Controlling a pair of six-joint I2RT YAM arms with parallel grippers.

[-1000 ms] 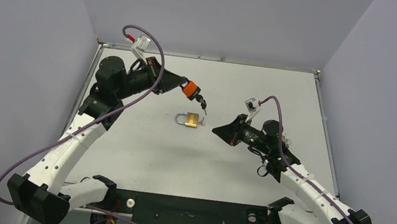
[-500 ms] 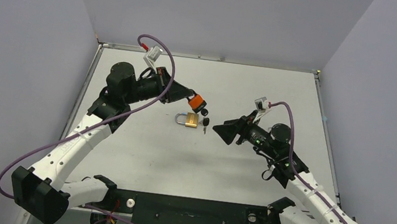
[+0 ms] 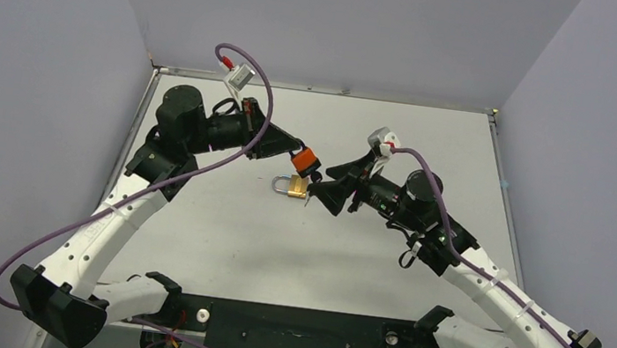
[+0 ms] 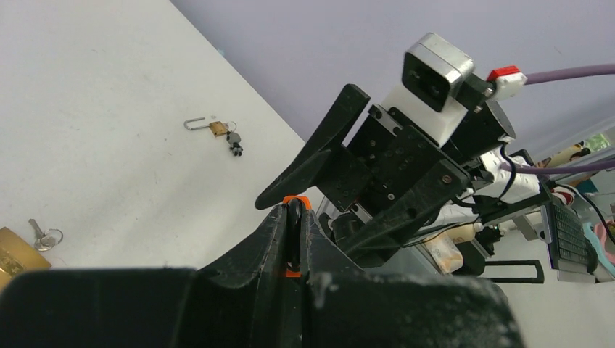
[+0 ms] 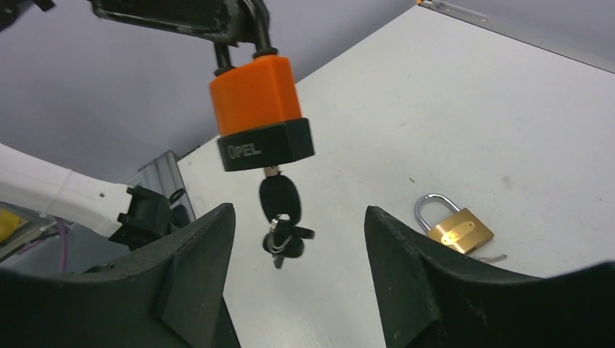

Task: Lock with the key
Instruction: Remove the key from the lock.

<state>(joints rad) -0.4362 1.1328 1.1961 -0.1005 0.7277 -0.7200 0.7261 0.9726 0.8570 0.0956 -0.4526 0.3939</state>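
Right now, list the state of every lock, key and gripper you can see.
left gripper: shut on the orange padlock's shackle.
right gripper: open, empty, facing the key.
orange padlock: hanging in the air, shackle looks closed.
key: inserted in the orange padlock's keyhole, spare keys dangling below.
brass padlock: lying flat on the table, shackle closed.
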